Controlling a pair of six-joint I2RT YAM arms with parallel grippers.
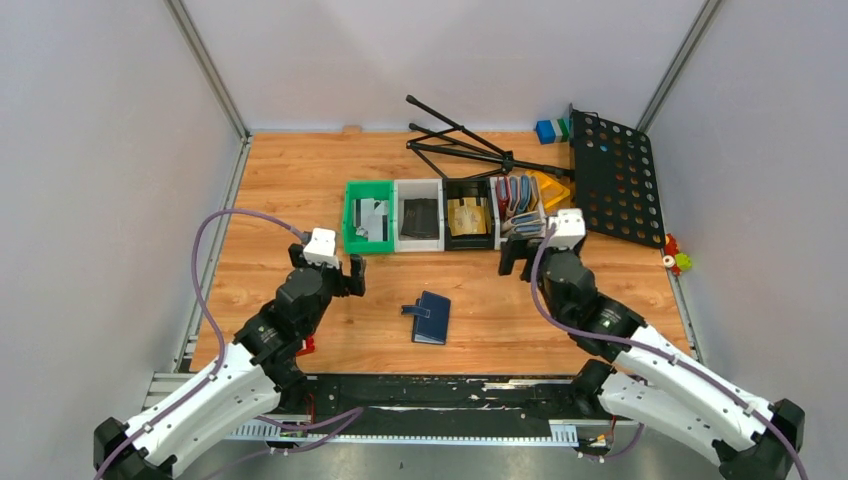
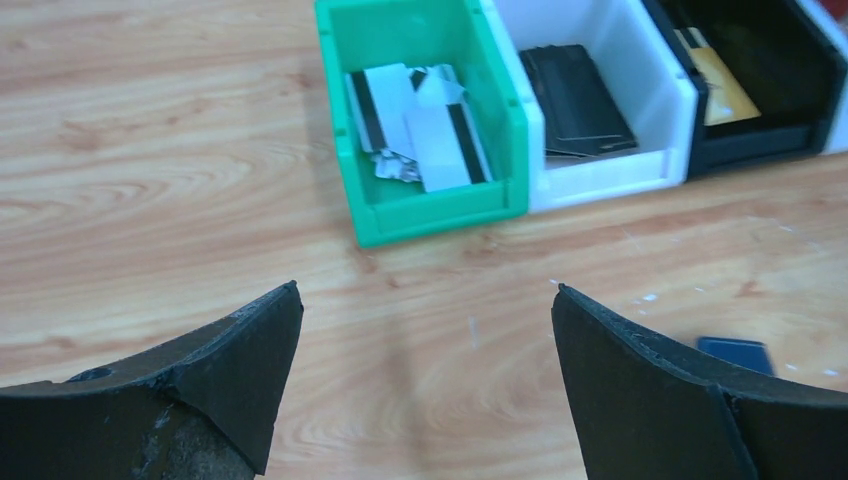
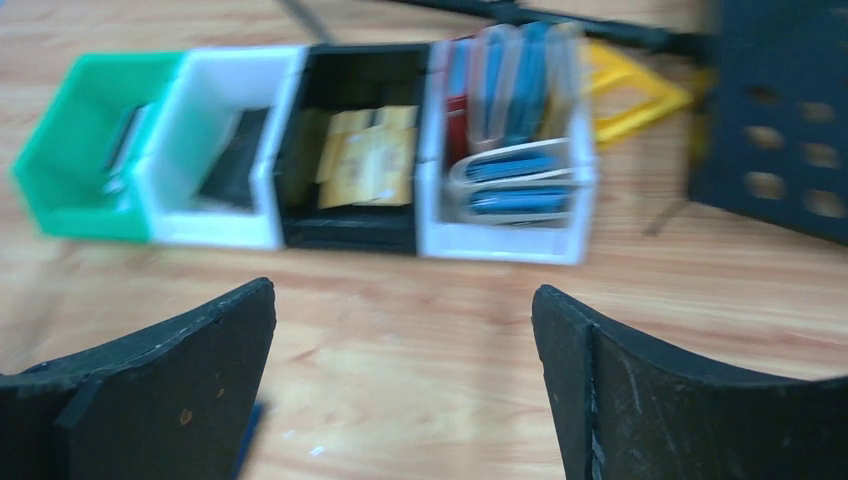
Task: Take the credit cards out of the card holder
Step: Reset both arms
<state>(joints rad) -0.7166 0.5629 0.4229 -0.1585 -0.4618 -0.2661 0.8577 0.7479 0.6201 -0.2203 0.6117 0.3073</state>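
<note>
From the overhead view I saw the card holder [image 1: 431, 318] lying flat on the counter [image 1: 300, 180], folded shut as far as I could tell, with its small tab on the left. It sat about midway between the two arms and apart from both.

The left fingers [image 2: 427, 300] stood wide apart and held nothing, with only bare wood between them. They pointed toward the green bin [image 2: 440, 210], where silver-grey striped credit cards [image 2: 420, 125] lay. Dark cards lay in the white bin [image 2: 610, 170] beside it, and a tan-gold one showed in the black bin [image 2: 760, 140]. A navy corner of the holder peeked past the right-hand finger in that view.

The right fingers [image 3: 403, 290] were also spread wide and empty, facing the row of bins. That picture was blurred. The end bin [image 3: 500, 240] held red, blue and grey holders standing upright.
</note>
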